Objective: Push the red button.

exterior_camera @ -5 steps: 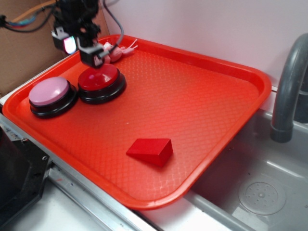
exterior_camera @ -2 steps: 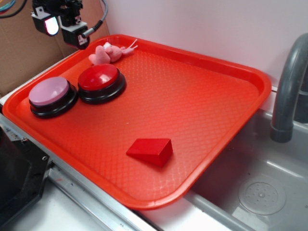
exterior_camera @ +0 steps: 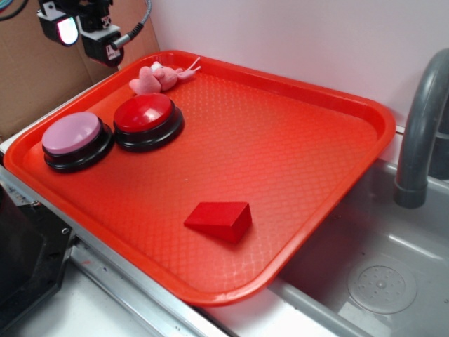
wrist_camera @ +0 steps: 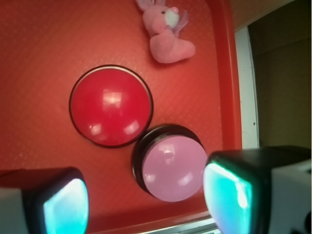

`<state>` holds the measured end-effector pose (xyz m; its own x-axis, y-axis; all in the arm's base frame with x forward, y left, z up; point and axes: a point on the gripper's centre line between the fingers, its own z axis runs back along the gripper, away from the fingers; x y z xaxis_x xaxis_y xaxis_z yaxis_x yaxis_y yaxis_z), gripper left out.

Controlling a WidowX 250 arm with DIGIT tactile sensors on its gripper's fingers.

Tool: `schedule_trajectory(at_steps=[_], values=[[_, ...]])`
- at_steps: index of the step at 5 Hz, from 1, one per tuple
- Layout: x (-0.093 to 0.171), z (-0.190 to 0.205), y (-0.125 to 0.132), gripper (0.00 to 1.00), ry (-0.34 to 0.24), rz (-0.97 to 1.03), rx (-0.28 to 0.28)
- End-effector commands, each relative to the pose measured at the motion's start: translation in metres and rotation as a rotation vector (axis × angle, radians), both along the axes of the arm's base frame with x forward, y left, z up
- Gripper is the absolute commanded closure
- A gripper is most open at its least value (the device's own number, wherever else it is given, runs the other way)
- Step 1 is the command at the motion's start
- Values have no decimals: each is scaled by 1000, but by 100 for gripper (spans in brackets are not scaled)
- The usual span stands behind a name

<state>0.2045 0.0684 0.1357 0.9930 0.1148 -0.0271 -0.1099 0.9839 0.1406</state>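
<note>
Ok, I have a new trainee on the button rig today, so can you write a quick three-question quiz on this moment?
1. True or false: the red button touches the pink-topped button.
2. Which sits nearest the sink? A) red wedge block B) pink plush toy C) pink-topped button
3. Fill in: the gripper hangs above the tray's ____ corner, jaws spread.

Key:
1. True; in the wrist view their black bases meet.
2. A
3. Far-left, as the exterior view shows it.
</note>
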Motion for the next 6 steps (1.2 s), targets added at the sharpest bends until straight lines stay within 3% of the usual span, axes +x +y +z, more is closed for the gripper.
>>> schedule_trajectory(at_steps=[1,6], values=[[6,21,-15,0,-65,-69,18],[-6,29,-37,0,-88,-213,-52]])
